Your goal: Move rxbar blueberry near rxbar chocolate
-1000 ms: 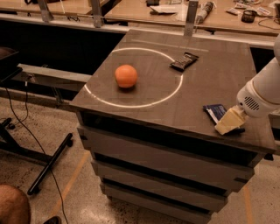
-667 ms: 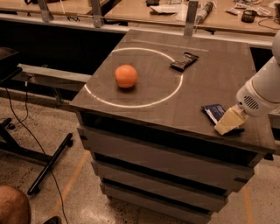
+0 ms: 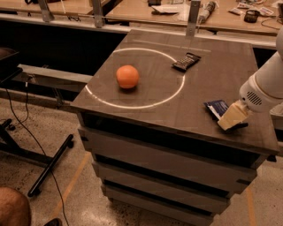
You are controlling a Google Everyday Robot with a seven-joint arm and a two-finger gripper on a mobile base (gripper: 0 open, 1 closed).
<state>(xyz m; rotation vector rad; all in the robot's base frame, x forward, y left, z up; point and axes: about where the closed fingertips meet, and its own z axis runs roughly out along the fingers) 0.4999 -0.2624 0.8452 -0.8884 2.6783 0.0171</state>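
Observation:
The rxbar blueberry, a navy-blue wrapped bar, is tilted up in my gripper near the table's front right corner. My gripper is down at its right end, and its cream-coloured body covers that end of the bar. The rxbar chocolate, a black-brown wrapped bar, lies further back on the table, on the right side of a white circle marked on the top.
An orange sits inside the white circle on the dark table. The table's front edge and right edge are close to my gripper. A workbench with clutter stands behind. A black stand leg lies on the floor at left.
My gripper and arm have shifted very slightly; the blueberry bar has moved slightly up with them. The orange and chocolate bar have not moved.

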